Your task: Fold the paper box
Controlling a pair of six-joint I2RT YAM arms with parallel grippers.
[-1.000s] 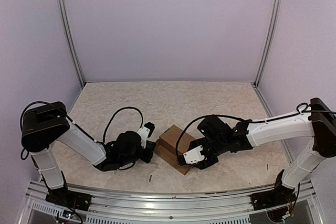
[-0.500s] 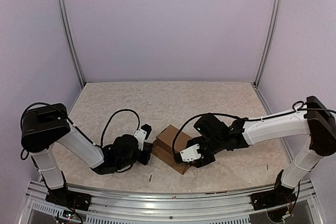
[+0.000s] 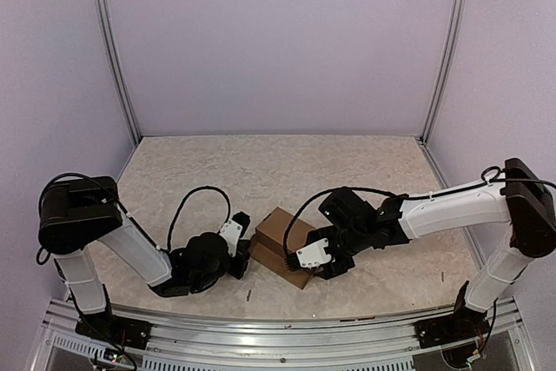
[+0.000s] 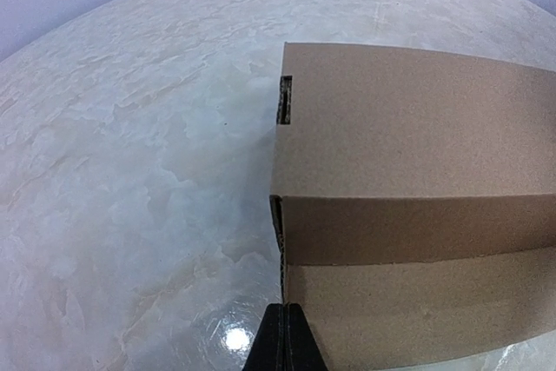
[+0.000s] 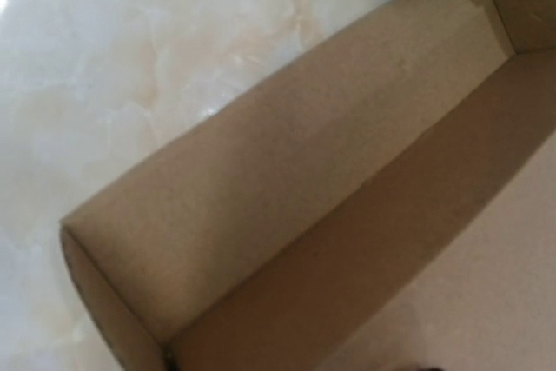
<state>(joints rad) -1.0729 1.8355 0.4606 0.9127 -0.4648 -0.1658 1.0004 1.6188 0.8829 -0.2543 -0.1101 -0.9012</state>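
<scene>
The left gripper (image 4: 282, 343) is pinched fully shut and holds the edge of the box's end wall, its tip just beside a corner of the paper box (image 3: 280, 230); its arm lies low with the elbow bent. The right gripper (image 3: 302, 263) hangs over the box's near side, and I cannot tell how wide it stands. The box sits near the near edge of the marbled table (image 3: 287, 167), and lilac walls (image 3: 278, 41) enclose it.

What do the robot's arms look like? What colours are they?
The left arm and right arm are both white tubes joined by chunky black joints. A thin black cable loops over each wrist. The jaws are black, with a small white plate beside them.
</scene>
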